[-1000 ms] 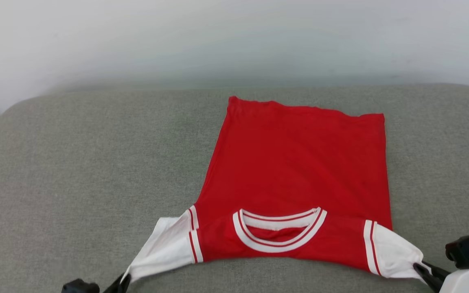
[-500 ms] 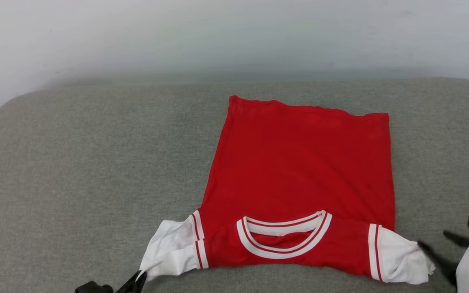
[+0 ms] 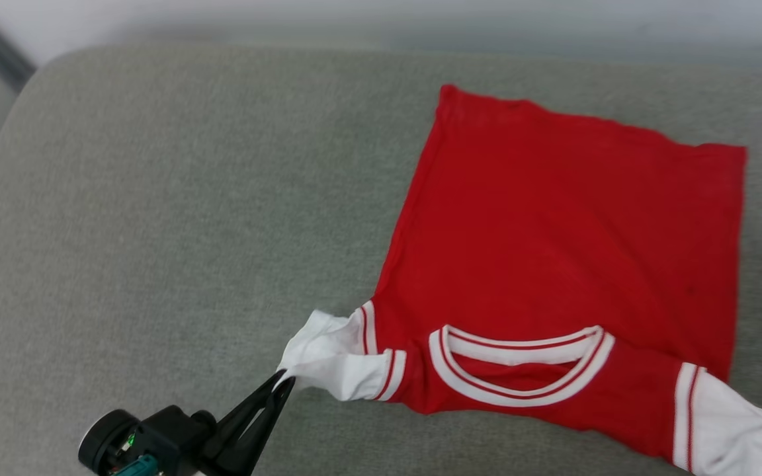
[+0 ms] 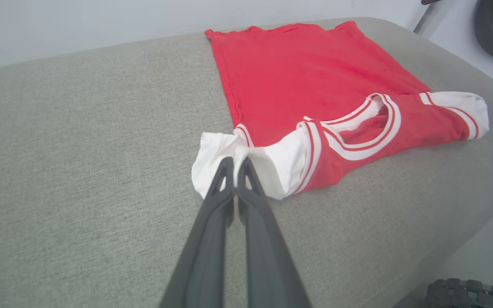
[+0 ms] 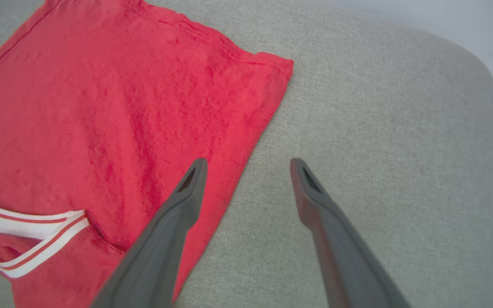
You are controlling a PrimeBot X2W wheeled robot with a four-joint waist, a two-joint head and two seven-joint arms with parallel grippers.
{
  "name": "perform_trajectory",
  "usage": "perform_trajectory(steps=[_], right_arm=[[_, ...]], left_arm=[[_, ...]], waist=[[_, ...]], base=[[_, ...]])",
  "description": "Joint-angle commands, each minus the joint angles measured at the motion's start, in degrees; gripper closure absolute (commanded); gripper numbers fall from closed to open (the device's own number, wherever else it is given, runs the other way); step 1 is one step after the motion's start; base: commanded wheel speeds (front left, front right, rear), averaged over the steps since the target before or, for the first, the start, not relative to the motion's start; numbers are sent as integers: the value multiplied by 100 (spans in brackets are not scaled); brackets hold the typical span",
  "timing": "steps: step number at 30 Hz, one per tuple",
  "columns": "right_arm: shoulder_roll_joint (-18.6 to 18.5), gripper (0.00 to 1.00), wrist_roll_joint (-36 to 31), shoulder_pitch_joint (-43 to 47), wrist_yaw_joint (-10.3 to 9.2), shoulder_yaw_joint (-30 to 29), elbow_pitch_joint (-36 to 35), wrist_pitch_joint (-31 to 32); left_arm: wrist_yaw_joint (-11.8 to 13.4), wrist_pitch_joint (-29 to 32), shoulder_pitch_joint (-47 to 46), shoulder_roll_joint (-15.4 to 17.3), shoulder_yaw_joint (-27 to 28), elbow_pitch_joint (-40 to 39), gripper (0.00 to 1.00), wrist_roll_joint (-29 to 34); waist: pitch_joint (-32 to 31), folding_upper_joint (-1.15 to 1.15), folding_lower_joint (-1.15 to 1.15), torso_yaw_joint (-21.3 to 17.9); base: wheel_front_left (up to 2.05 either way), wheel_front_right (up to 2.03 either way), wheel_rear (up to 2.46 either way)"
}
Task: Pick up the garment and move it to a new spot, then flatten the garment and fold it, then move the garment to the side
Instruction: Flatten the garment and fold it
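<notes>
Left gripper (image 4: 234, 164) is pinched tight on the bunched white left sleeve (image 3: 328, 360) of the garment (image 3: 566, 225), fingertips pressed together with the cloth caught between them. Right gripper (image 5: 248, 167) is spread wide and holds nothing. It hangs over the garment's right side edge, one finger above red cloth, the other above bare cushion (image 3: 156, 198); can't tell if either touches. Garment lies on the grey cushion, plain red side up, hem (image 3: 592, 122) at the far end, collar (image 3: 520, 363) near me, toward the cushion's right half. Body looks mostly flat. The shoulder strip by the collar is rumpled, and the right sleeve (image 3: 725, 423) lies loose at the near right. I judge this as the flatten step, with no fold started. Next move, as I see it: draw the left sleeve outward and low so it spreads, without dragging the whole shirt left, then let go. The right side likely needs pinning or a sleeve grab to counter that pull. Risk: the sleeve stays bunched if I let go too soon.
</notes>
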Motion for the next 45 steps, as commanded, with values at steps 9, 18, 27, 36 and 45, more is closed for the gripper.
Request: perform_trajectory(steps=[9, 18, 27, 36, 45], right_arm=[[195, 0, -995, -1470, -2, -768, 808, 1116], [336, 0, -1724, -1740, -2, -1230, 1238, 1526], [773, 74, -1885, -1153, 1, -1501, 1343, 1774], [802, 100, -1892, -823, -2, -1467, 1330, 1603], [853, 100, -1553, -126, -3, -1368, 1260, 1426]], left_arm=[[-151, 177, -400, -73, -205, -596, 100, 151], [-192, 150, -567, -325, -443, -687, 100, 260], [-229, 29, -617, -391, -467, -558, 100, 225], [-188, -19, -647, -348, -396, -392, 100, 193], [-29, -128, -465, -366, -268, -113, 100, 55]], waist=[[1293, 0, -1, 1088], [1543, 0, -1, 1443], [1656, 0, -1, 1548], [1230, 0, -1, 1250], [353, 0, -1, 556]], base=[[0, 0, 0], [0, 0, 0], [0, 0, 0], [0, 0, 0], [0, 0, 0]])
